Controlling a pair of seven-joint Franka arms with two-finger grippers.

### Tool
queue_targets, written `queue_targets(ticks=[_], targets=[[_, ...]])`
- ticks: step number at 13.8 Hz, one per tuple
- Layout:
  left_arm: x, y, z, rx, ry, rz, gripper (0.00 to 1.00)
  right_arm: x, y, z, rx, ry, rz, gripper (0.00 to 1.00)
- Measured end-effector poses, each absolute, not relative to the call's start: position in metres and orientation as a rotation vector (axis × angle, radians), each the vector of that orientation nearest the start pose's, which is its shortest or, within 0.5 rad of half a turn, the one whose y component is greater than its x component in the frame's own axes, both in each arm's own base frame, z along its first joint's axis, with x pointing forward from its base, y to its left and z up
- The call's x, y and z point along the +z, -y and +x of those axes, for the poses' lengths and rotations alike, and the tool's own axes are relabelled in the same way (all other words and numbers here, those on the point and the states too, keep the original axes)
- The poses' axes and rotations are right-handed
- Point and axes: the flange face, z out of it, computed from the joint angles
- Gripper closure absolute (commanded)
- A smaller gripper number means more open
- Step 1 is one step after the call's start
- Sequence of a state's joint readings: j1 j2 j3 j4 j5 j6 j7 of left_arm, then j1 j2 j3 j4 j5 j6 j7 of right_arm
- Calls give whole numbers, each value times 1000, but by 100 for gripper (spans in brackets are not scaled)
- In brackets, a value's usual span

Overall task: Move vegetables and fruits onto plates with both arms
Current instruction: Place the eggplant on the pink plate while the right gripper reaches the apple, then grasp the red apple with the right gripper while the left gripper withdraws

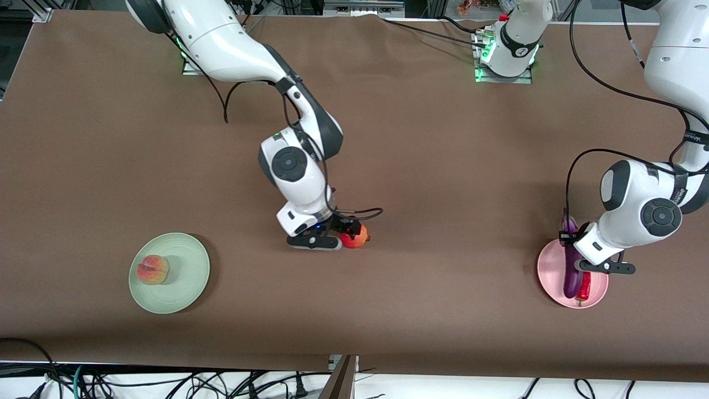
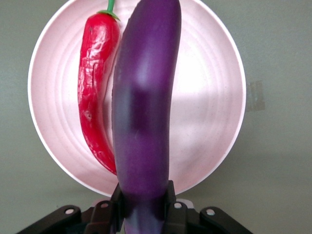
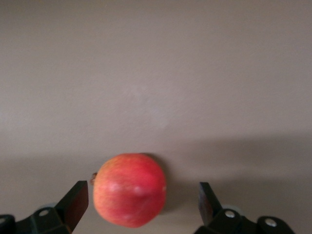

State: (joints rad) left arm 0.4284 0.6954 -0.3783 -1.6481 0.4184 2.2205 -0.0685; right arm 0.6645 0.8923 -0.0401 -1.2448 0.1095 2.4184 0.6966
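My left gripper [image 1: 569, 238] [image 2: 144, 204] is shut on one end of the purple eggplant [image 1: 570, 274] [image 2: 146, 97]. The eggplant stretches over the pale pink plate [image 1: 548, 271] [image 2: 204, 107]. I cannot tell whether it rests on the plate. The red chili [image 1: 584, 285] [image 2: 95, 97] lies on that plate beside it. My right gripper [image 1: 350, 228] [image 3: 144, 195] is open, well above the table at mid-table, over the red apple-like fruit [image 1: 354, 237] [image 3: 129, 190] and not touching it. The peach [image 1: 153, 270] sits on the pale green plate [image 1: 188, 260].
The brown table cover runs wide between the two plates. The arm bases [image 1: 504, 55] stand along the edge farthest from the front camera. Cables [image 1: 249, 382] hang below the nearest edge. A small tape mark [image 1: 525, 270] lies beside the pink plate.
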Motion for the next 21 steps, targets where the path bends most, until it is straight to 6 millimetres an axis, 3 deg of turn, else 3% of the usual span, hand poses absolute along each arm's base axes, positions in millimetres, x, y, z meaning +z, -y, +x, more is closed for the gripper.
queue_targets(ticks=[2, 3, 4, 5, 11, 13, 14, 15, 16, 17, 21], targets=[[218, -77, 676, 62, -113, -3063, 90, 238, -478, 618, -287, -191, -2895, 0], [215, -77, 676, 56, -112, -3065, 77, 233, -481, 616, -297, -193, -2888, 0], [213, -78, 677, 53, -112, -3066, 21, 229, -482, 616, -310, -194, -2880, 0], [213, -79, 677, 52, -113, -3066, 0, 226, -481, 617, -323, -196, -2873, 0], [227, -83, 684, 6, -105, -3059, 0, 213, -478, 621, -368, -201, -2854, 0], [253, -78, 687, 6, -115, -3044, 0, 208, -480, 620, -377, -195, -2851, 16], [275, -70, 687, 13, -128, -3033, 0, 206, -481, 619, -386, -184, -2854, 23], [302, -59, 686, 22, -146, -3019, 0, 206, -482, 619, -398, -168, -2860, 38], [331, -47, 682, 39, -164, -3001, 0, 206, -482, 619, -409, -154, -2864, 61], [360, -36, 676, 53, -178, -2979, 0, 207, -482, 619, -423, -145, -2862, 68], [476, -14, 646, 69, -73, -3030, 0, 210, -473, 627, -441, -146, -2879, 69]])
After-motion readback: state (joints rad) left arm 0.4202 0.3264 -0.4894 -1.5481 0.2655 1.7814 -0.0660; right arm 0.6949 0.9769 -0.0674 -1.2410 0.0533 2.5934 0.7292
